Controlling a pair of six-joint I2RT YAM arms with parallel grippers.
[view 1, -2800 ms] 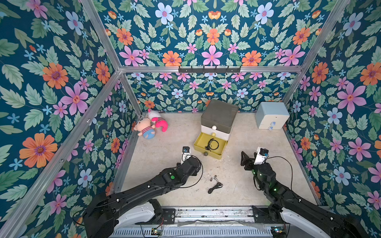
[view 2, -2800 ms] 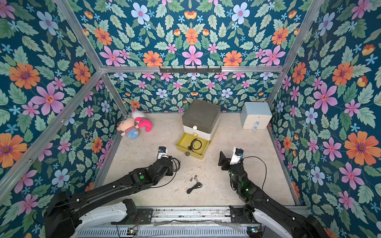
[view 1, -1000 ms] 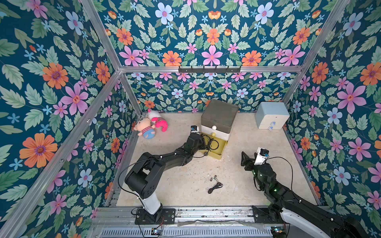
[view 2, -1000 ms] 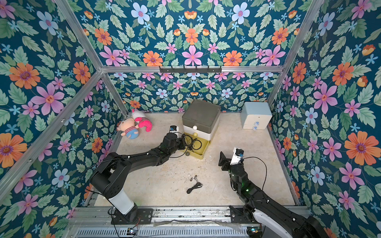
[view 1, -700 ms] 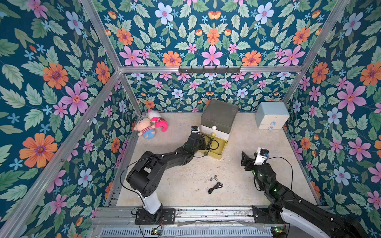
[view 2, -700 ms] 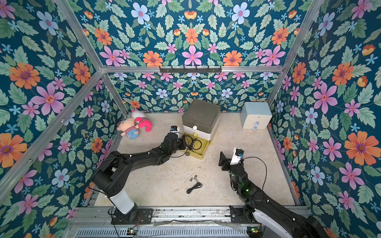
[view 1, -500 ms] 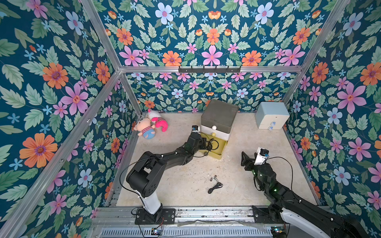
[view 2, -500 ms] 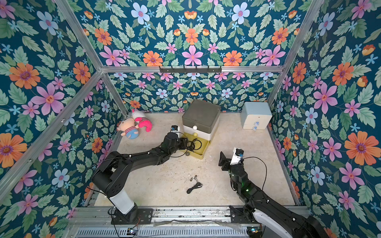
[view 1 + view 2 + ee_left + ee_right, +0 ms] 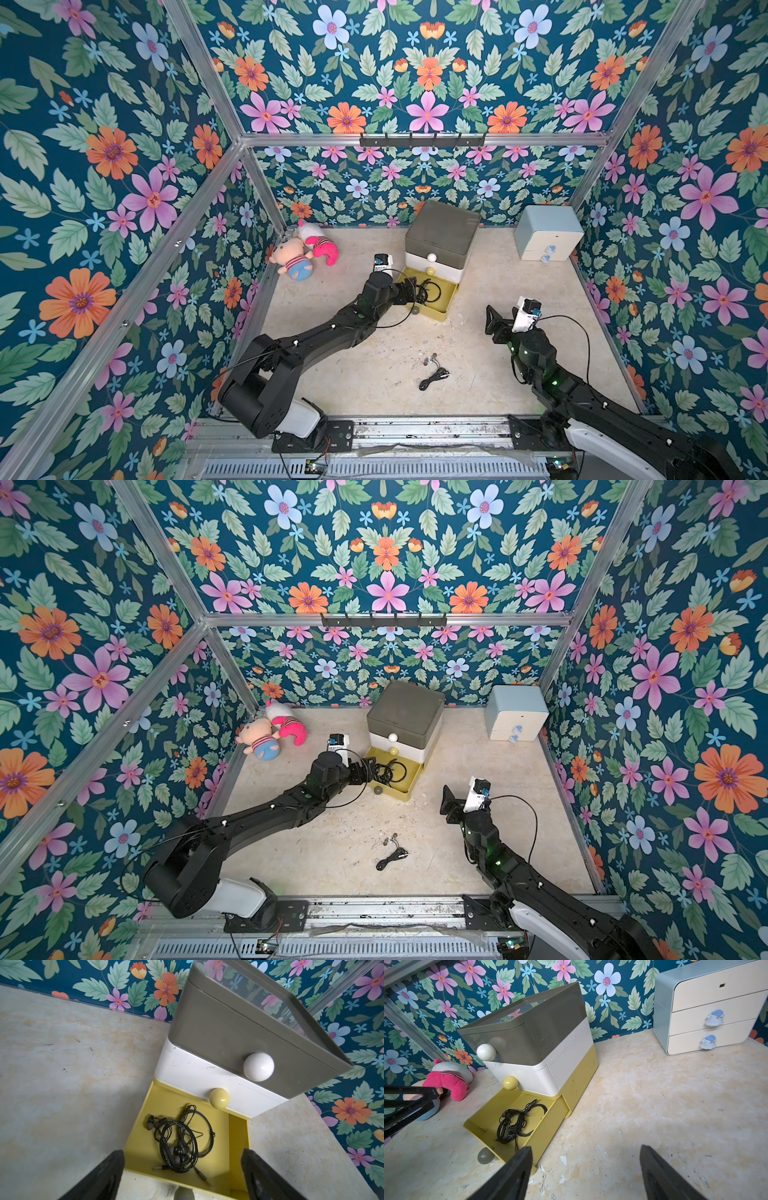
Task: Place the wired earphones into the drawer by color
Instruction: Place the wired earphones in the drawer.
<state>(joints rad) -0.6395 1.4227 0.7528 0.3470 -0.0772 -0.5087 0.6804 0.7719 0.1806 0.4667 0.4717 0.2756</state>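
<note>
The drawer (image 9: 441,239) stands at the back with its grey and white tiers shut and its yellow bottom tier (image 9: 448,300) pulled out. Black wired earphones (image 9: 181,1141) lie tangled in the yellow tier, also seen from the right wrist (image 9: 514,1124) and in both top views (image 9: 388,771). My left gripper (image 9: 182,1159) hangs open just above that tier's front left edge (image 9: 408,292), holding nothing. Another black earphone bundle (image 9: 433,375) lies on the floor in front. My right gripper (image 9: 495,322) is open and empty over bare floor (image 9: 585,1153), to the right of the drawer.
Two plush toys (image 9: 308,253) lie at the back left by the wall. A pale blue-and-white cabinet (image 9: 546,232) stands at the back right. The grey ball knob (image 9: 484,1155) of the yellow tier sticks out toward the front. Flowered walls close in three sides.
My left arm reached from the front floor to the yellow tier, then its jaws went from shut to wide open; the black bundle now lies in the tier. The right arm stayed still.
</note>
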